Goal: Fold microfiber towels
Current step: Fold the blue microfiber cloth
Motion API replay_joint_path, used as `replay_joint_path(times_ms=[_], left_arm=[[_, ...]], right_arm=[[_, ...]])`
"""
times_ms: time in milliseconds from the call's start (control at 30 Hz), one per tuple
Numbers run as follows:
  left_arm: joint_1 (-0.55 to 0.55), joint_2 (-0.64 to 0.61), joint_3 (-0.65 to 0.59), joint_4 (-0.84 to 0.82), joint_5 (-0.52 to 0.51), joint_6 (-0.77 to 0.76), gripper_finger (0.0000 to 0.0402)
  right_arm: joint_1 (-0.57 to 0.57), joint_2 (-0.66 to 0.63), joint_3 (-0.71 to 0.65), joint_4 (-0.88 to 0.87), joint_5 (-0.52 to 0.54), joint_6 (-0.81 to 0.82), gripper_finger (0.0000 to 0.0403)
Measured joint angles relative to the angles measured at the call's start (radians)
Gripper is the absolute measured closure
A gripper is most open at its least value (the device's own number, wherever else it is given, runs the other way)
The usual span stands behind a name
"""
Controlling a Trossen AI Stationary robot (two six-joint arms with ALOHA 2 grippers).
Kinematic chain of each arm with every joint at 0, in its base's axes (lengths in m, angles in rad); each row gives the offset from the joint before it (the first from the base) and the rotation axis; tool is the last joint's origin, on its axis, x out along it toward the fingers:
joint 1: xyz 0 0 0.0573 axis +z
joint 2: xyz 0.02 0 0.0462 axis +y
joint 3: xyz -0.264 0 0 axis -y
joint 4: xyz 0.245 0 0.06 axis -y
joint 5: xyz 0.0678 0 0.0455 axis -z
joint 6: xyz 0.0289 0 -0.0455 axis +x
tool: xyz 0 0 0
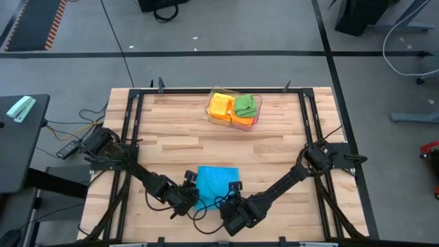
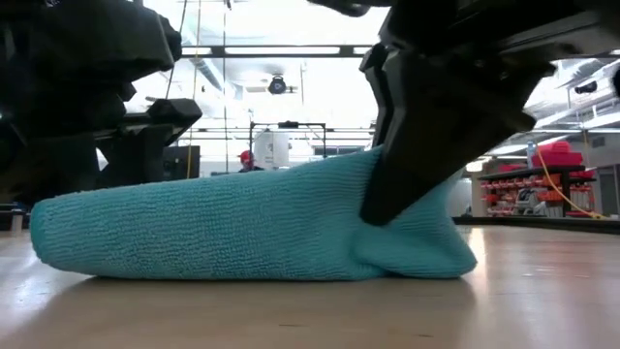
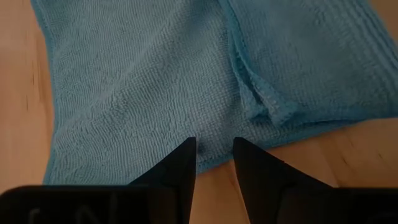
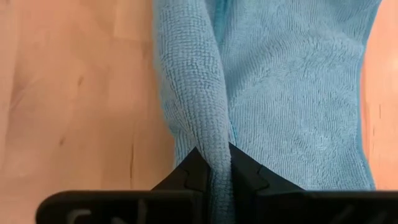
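Note:
A blue microfiber towel (image 1: 217,180) lies spread on the wooden table near its front edge. My right gripper (image 1: 234,187) is at the towel's right side, shut on a raised ridge of the cloth (image 4: 214,163). My left gripper (image 1: 190,195) is at the towel's near left. It is open, and its two fingertips (image 3: 214,152) stand over the towel's near edge (image 3: 211,167). In the low view the towel (image 2: 242,223) rests flat and rises toward my right gripper's finger (image 2: 412,165). My right gripper pinches a ridge of gathered cloth (image 4: 210,134) at the towel's edge between its two fingers. The ridge runs along the line of the fingers, which slant down onto it. That part is drawn up a little (image 2: 373,170); the rest of the towel lies on the table. Whether my left gripper touches the towel, I cannot tell.
A clear plastic tray (image 1: 255,125) stands at the table's far middle, holding orange (image 1: 221,106), green (image 1: 246,104) and other towels. Bare wood lies between the tray and the blue towel. A dark frame (image 1: 137,110) runs around the tabletop.

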Motion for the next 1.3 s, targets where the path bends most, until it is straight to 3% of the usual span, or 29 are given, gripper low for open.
replay_joint_path(times_ms=[467, 600, 767, 900, 1033, 1300], left_arm=[[-0.023, 0.0, 0.0, -0.011, -0.002, -0.007, 0.0284], [-0.023, -0.002, -0.001, -0.013, 0.0, 0.001, 0.0287], [-0.036, -0.075, -0.005, -0.069, 0.015, 0.026, 0.0294], [-0.048, -0.139, -0.003, -0.115, 0.011, -0.062, 0.0294], [-0.084, -0.153, -0.003, -0.095, 0.008, -0.153, 0.0269], [-0.171, -0.101, -0.002, 0.048, 0.007, -0.27, 0.0165]], right_arm=[[-0.028, -0.043, -0.001, -0.022, -0.04, 0.076, 0.0361], [-0.043, -0.049, -0.001, -0.021, -0.093, 0.11, 0.0361], [-0.054, -0.049, -0.001, -0.026, -0.118, 0.113, 0.0361], [-0.053, -0.049, -0.001, -0.034, -0.122, 0.116, 0.0361], [-0.053, -0.048, -0.001, -0.034, -0.122, 0.127, 0.0361], [-0.053, -0.048, -0.001, -0.033, -0.109, 0.139, 0.0361]])
